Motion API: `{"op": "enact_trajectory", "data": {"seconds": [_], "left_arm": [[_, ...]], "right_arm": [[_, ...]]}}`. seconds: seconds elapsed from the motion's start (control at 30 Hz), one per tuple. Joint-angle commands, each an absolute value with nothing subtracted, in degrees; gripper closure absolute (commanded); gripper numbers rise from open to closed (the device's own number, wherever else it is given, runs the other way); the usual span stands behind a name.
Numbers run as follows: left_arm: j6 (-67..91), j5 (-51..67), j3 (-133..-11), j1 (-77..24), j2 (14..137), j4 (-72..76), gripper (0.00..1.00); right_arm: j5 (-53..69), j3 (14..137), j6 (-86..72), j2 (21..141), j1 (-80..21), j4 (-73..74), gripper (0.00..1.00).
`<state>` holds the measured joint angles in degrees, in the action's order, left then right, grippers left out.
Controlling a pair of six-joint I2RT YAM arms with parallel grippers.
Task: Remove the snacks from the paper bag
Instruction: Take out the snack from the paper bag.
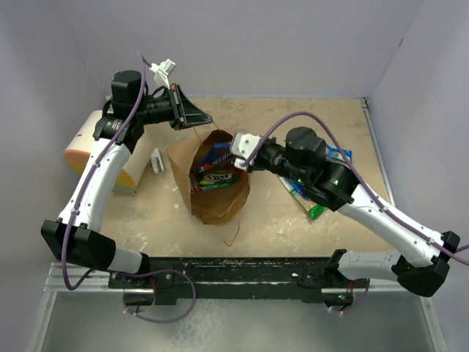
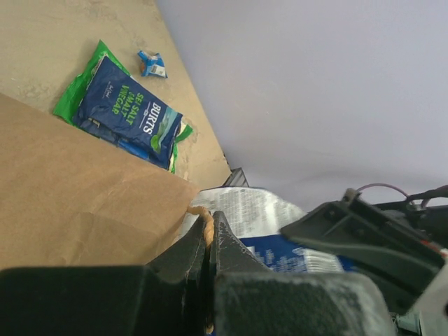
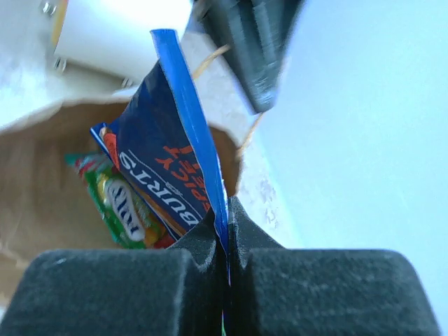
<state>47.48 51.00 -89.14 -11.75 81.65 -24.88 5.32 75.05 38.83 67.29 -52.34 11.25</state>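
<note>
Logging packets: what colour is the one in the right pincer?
Dark blue packet, white-and-orange lettering; right wrist view best.

Cream cylinder (image 1: 82, 147) near small white block (image 1: 157, 160)

The whole setup sat inside a little three-sided booth. The back wall (image 1: 256, 44), left wall (image 1: 37, 88) and right wall (image 1: 432, 110) were all the same plain, matte, pale lavender-grey. The tabletop (image 1: 278, 227) was beige and mottled, with whitish scuffed patches all over (couldn't tell the material, tbh). A thin pale strip (image 1: 377, 161) ran along its right edge where it met the wall. Along the near edge was a black rail (image 1: 234, 265), and below that a dull grey panel (image 1: 242, 323). The light was soft and even, leaving only faint, blurry shadows on the table.
</note>
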Motion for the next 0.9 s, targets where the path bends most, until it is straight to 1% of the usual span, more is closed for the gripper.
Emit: {"op": "enact_trajectory", "data": {"seconds": [0.0, 0.1, 0.27, 0.43, 0.57, 0.7, 0.8, 0.87], "left_arm": [[47.31, 51.27, -90.79, -11.43, 81.15, -22.09, 1.0], [46.87, 50.84, -90.82, -11.43, 80.91, -22.61, 1.0], [46.14, 49.79, -90.97, -11.39, 80.64, -23.98, 1.0], [45.62, 48.89, -90.99, -11.43, 80.44, -25.19, 1.0], [45.53, 48.69, -91.05, -11.43, 80.27, -25.58, 1.0], [45.61, 48.82, -91.05, -11.4, 80.29, -25.75, 1.0], [45.77, 49.03, -90.97, -11.43, 80.42, -25.51, 1.0], [46.0, 49.25, -91.07, -11.4, 80.58, -25.24, 1.0]], "right_arm": [[-5.2, 83.39, 26.91, 68.63, -52.03, 5.99, 1.0], [-12.96, 85.33, 19.56, 69.57, -51.61, 0.79, 1.0], [-25.09, 91.57, 13.59, 72.83, -49.41, 0.92, 1.0], [-29.74, 94.25, 3.66, 72.89, -41.43, 1.09, 1.0], [-34.22, 95.69, -2.76, 74.91, -35.87, 7.88, 1.0], [-35.96, 95.59, -14.25, 76.99, -30.95, 17.71, 1.0], [-33.15, 92.8, -25.9, 76.89, -26.52, 23.04, 1.0], [-30.03, 89.74, -31.68, 76.09, -24.29, 23.66, 1.0]]}}
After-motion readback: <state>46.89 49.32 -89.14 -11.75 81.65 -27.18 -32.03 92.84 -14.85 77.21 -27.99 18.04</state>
